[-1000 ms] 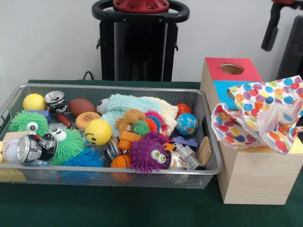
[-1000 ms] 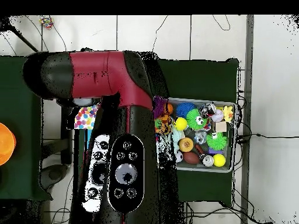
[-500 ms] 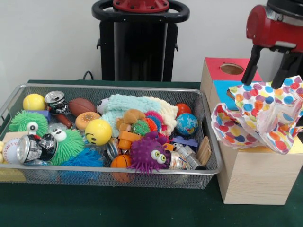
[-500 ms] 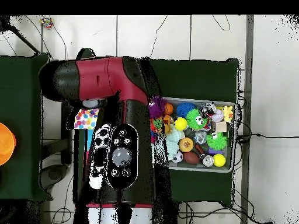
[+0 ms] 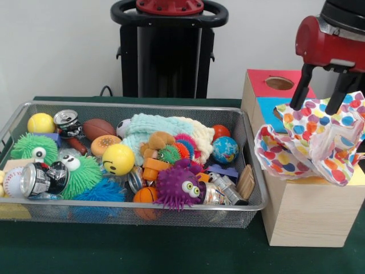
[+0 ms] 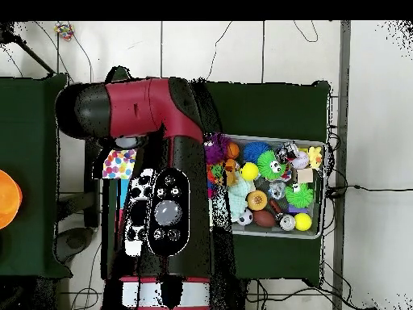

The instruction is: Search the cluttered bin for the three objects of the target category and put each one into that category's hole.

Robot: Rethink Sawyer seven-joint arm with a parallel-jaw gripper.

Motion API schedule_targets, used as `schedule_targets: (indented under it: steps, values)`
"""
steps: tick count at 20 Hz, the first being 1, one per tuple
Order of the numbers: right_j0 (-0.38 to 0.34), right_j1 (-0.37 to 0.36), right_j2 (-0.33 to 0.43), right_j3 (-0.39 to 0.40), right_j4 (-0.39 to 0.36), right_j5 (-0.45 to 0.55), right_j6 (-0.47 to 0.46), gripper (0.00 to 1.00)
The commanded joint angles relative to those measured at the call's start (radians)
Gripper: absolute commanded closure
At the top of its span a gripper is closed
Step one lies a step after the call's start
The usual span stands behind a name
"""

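Note:
The polka-dot cloth [image 5: 311, 142] lies crumpled on top of the pale wooden box [image 5: 308, 214] with the yellow panel [image 5: 359, 177]. It covers the box's hole, which is hidden. My gripper [image 5: 315, 107] hangs just above the cloth's far edge. It is open, with its black fingers [image 5: 301, 88] spread apart and empty. The cloth also shows in the overhead view [image 6: 118, 164], beside the arm [image 6: 161, 161]. The wire-mesh bin [image 5: 255, 171] stands to the left, full of toys. A pale mint and cream knitted cloth [image 5: 165, 128] lies in its far middle.
The blue-panelled box [image 5: 267, 111] and the red-panelled box [image 5: 268, 74] with its round cutout [image 5: 279, 83] stand behind the yellow one. The bin holds spiky rubber toys [image 5: 179, 188], balls [image 5: 118, 158] and cans [image 5: 43, 178]. In the overhead view the bin [image 6: 321, 194] lies right of the arm.
My gripper has come down into the front view at the top right and now stands over the polka-dot cloth. The cloth and the bin's contents have not moved.

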Motion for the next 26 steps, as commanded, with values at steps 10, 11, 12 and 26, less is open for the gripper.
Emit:
schedule_targets:
  steps: [10, 11, 12, 26]
  values:
    - [-0.04, 0.003, 0.085, -0.008, 0.009, 0.01, 0.035, 1.0]
    - [-0.045, 0.006, 0.087, -0.009, 0.008, 0.006, 0.028, 1.0]
    - [-0.05, 0.006, 0.088, -0.006, 0.009, 0.0, 0.026, 1.0]
    - [-0.05, 0.131, 0.091, -0.02, -0.045, -0.105, 0.025, 1.0]
